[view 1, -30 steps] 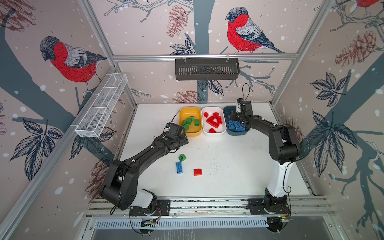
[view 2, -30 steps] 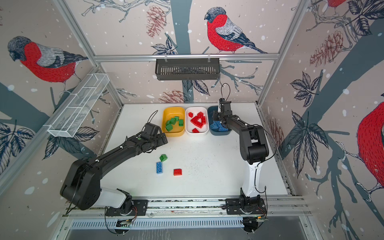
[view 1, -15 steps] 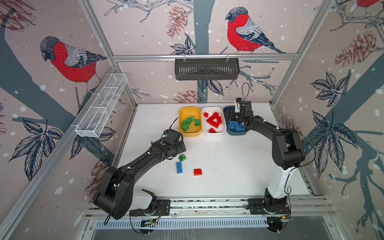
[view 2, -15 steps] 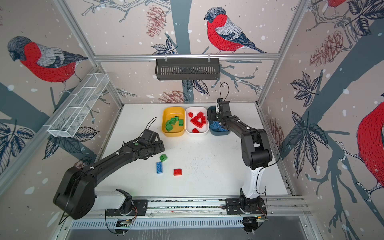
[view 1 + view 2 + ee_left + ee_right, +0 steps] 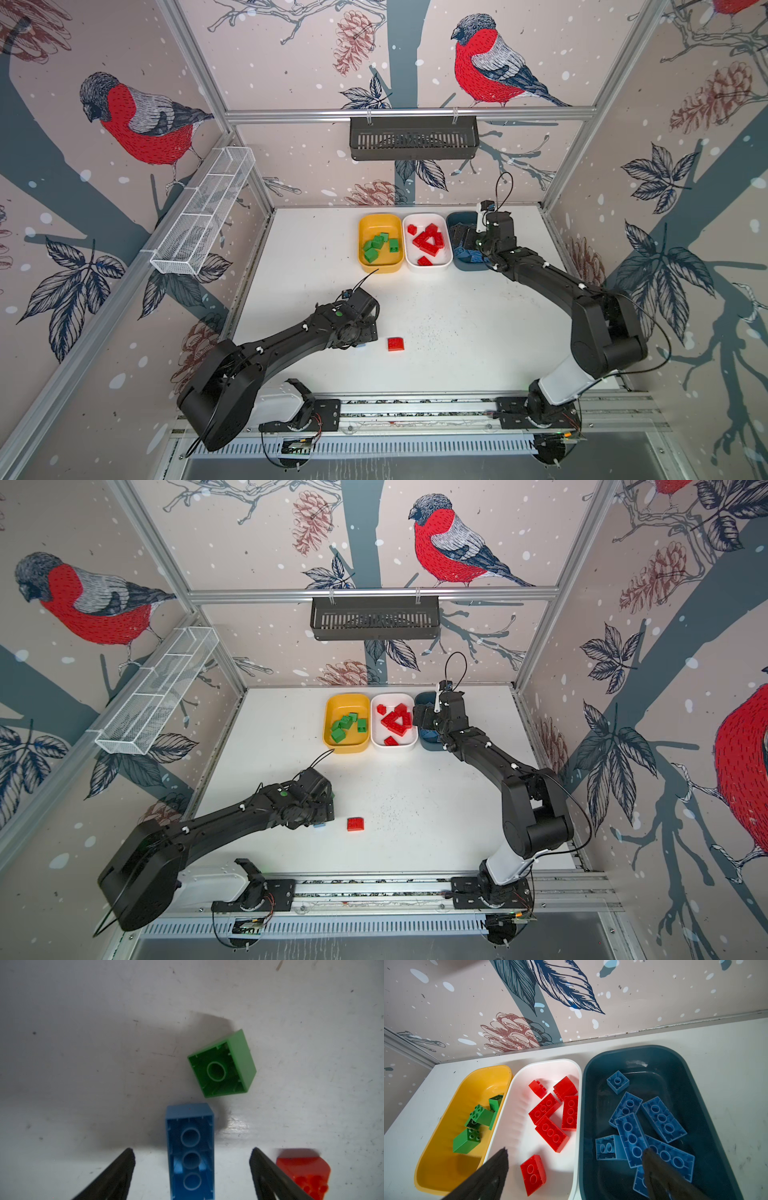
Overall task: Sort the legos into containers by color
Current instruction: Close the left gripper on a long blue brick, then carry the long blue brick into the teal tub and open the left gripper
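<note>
The left fingers (image 5: pixel 124 1169) stand wide apart, low over the desk (image 5: pixel 457 332), with a blue oblong brick (image 5: pixel 190 1153) between them. There is a clear gap on each side and neither finger touches it. The brick lies with its hollow underside up. Just beyond its end lies a green square brick (image 5: pixel 222 1066), hollow side showing and turned at an angle. A red brick (image 5: pixel 395 344) lies just outside one finger, roughly midway between the desk's left and right edges and nearer the near edge. The wrist points down. Behind it the left arm (image 5: pixel 282 345) stretches long and low from its base at the left end of the near edge.

The right fingers (image 5: pixel 496 1167) are spread wide and hold nothing. They hang above the seam between the white tub (image 5: pixel 428 266) and the dark teal tub (image 5: pixel 457 218). Those two stand in a touching row with the yellow tub (image 5: pixel 365 222) along the far edge, with the teal one nearest the right edge. Green bricks (image 5: pixel 475 1124) lie in the yellow tub, red bricks (image 5: pixel 550 1113) in the white and blue bricks (image 5: pixel 662 1118) in the teal. The right arm (image 5: pixel 548 278) rises from the right end of the near edge, bends at a high elbow by the right edge, and slopes its forearm down towards the far edge.
</note>
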### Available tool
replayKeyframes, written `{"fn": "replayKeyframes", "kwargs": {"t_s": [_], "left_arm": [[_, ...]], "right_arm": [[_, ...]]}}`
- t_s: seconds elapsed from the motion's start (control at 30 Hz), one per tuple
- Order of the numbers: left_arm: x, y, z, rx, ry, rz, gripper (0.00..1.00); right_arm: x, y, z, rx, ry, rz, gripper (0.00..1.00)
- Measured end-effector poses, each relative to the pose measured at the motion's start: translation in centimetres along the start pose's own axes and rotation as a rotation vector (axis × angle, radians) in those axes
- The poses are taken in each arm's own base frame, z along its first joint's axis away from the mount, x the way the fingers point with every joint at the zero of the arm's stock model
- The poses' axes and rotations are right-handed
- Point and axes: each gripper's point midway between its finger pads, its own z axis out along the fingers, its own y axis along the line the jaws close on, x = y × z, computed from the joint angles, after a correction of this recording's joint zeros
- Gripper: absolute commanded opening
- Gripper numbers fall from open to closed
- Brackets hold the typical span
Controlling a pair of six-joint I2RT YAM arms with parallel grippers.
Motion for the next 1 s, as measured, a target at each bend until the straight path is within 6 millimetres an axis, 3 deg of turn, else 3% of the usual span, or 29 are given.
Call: {"fn": "replayKeyframes", "kwargs": {"t_s": [0.07,0.47,0.73,1.0], "left_arm": [[0.4,0.0,0.3,-0.013,0.009,0.006,0.67],[1.4,-0.1,0.9,-0.065,0.005,0.013,0.43],[0.8,-0.3,0.4,-0.053,-0.027,0.007,0.27],[-2.6,-4.2,-2.4,0.078,-0.129,0.042,0.27]], "right_arm": [[-0.1,-0.1,-0.2,0.005,-0.005,0.000,1.00],[0.2,-0.6,-0.6,0.034,-0.009,-0.001,1.00],[0.0,-0.6,-1.2,0.035,-0.020,-0.001,1.00],[0.0,-1.0,-2.8,0.053,-0.040,0.001,0.99]]}}
